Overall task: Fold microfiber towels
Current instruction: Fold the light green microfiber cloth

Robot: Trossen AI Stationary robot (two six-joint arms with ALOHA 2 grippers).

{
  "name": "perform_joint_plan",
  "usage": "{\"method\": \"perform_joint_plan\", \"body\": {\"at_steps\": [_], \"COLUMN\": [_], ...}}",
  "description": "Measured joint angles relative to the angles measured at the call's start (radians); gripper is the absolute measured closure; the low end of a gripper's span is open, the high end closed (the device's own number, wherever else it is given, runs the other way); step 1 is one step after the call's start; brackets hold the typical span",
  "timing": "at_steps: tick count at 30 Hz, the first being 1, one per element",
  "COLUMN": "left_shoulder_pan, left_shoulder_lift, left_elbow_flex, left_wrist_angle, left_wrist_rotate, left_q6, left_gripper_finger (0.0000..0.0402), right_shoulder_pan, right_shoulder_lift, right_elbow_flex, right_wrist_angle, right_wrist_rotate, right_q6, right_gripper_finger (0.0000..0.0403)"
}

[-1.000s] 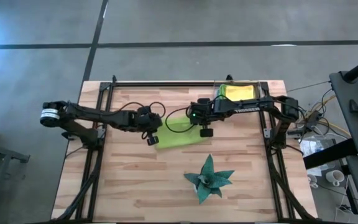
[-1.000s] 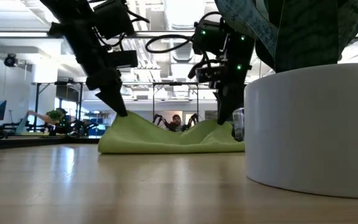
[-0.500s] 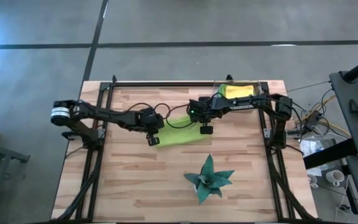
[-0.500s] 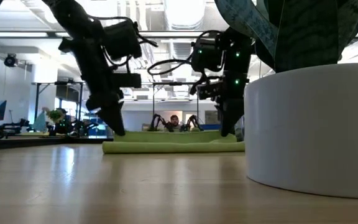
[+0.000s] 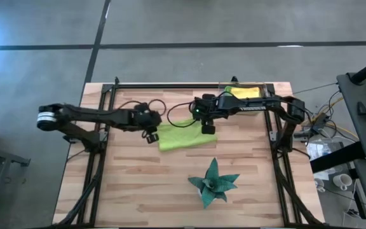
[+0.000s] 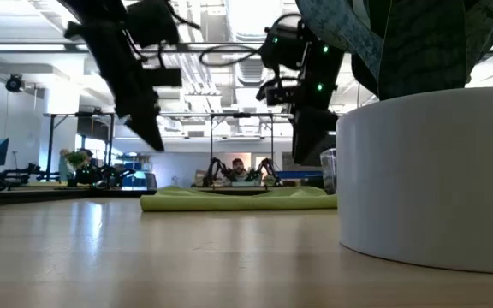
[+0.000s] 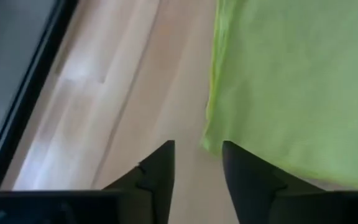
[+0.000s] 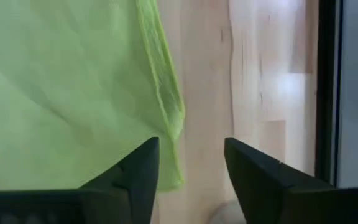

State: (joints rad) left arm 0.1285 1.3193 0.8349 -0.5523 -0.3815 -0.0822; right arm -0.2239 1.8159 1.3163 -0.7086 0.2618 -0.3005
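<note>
A lime green microfiber towel (image 5: 182, 136) lies flat on the wooden table, seen as a low strip in the low view (image 6: 238, 200). My left gripper (image 5: 149, 135) hangs open just above the towel's left end (image 7: 215, 140), clear of it (image 6: 152, 141). My right gripper (image 5: 208, 129) hangs open above the towel's right edge (image 8: 166, 106), also clear (image 6: 309, 154). More towels, a yellow one on top (image 5: 243, 93), are stacked at the far right corner.
A dark teal spiky plant (image 5: 213, 183) in a white pot (image 6: 426, 171) stands near the table's front, to the right of centre. Black frame rails (image 5: 107, 95) run along the table's left, right and far sides. Bare wood lies left of the towel.
A second ago both grippers held the towel's two ends raised, its middle sagging. They lowered those ends onto the table, so the towel now lies flat. Both have let go and risen clear; the left one has also drawn toward the table's left.
</note>
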Motion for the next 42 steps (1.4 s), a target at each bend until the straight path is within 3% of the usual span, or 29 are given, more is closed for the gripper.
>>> {"method": "perform_joint_plan", "body": {"at_steps": [3,6,12,15,19,23,27,31,36,39,42], "left_shoulder_pan": [-0.008,-0.024,-0.032,-0.033,-0.045,-0.111,-0.201,-0.237,-0.235,-0.224,-0.192], "left_shoulder_lift": [-0.06,-0.062,0.089,0.186,0.28,0.315,0.315,0.26,0.169,0.143,0.159], "left_elbow_flex": [-0.032,-0.095,-0.2,-0.196,-0.171,-0.134,-0.079,0.004,0.032,0.015,0.008], "left_wrist_angle": [0.05,0.206,0.523,0.531,0.535,0.55,0.515,0.403,0.21,0.226,0.311], "left_wrist_rotate": [0.058,0.152,0.125,0.146,0.281,0.443,0.47,0.419,0.131,0.01,-0.002], "left_q6": [-0.025,-0.025,-0.096,-0.095,-0.106,-0.172,-0.203,-0.207,-0.283,-0.324,-0.35], "left_gripper_finger": [0.0271,0.0268,0.0268,0.0268,0.0268,0.0268,0.0268,0.0268,0.0268,0.0268,0.0268], "right_shoulder_pan": [0.019,0.042,0.103,0.127,0.134,0.069,-0.011,-0.034,-0.015,0.005,0.03], "right_shoulder_lift": [-0.014,-0.014,0.01,0.024,0.032,0.037,0.05,0.036,-0.001,-0.009,-0.009], "right_elbow_flex": [-0.013,-0.044,-0.129,-0.153,-0.185,-0.226,-0.228,-0.16,-0.097,-0.099,-0.119], "right_wrist_angle": [-0.001,0.029,0.123,0.126,0.117,0.207,0.337,0.331,0.243,0.221,0.226], "right_wrist_rotate": [-0.073,-0.18,-0.193,-0.194,-0.18,-0.062,-0.019,-0.011,-0.004,-0.052,-0.126], "right_q6": [0.057,0.116,0.163,0.182,0.145,0.029,-0.067,-0.116,-0.097,-0.033,0.02], "right_gripper_finger": [0.0209,0.0203,0.0202,0.0202,0.0202,0.0202,0.0202,0.0202,0.0202,0.0202,0.0202]}}
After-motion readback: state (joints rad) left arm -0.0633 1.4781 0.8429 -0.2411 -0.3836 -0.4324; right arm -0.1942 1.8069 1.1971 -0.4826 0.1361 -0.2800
